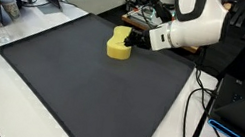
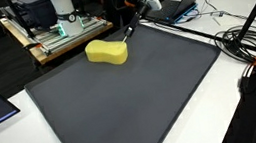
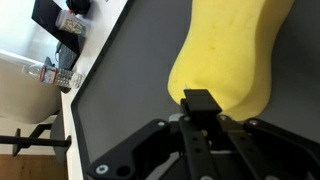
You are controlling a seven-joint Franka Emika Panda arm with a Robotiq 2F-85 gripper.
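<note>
Here the claw (image 3: 200, 98) is pressed together on a thin stick, the stick's tip set against the yellow sponge (image 3: 226, 50) near an edge of the mat (image 1: 80, 81)

A white tabletop (image 1: 1, 93) carried a large dark grey rectangular mat (image 1: 88, 93) over most of it. A yellow foam sponge (image 1: 118, 46) lay near the mat's far edge, and black cables (image 2: 249, 46) lay along one tabletop edge.

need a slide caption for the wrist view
Shut gripper with a thin stick at the near edge of a yellow sponge lying on a dark mat.
</note>
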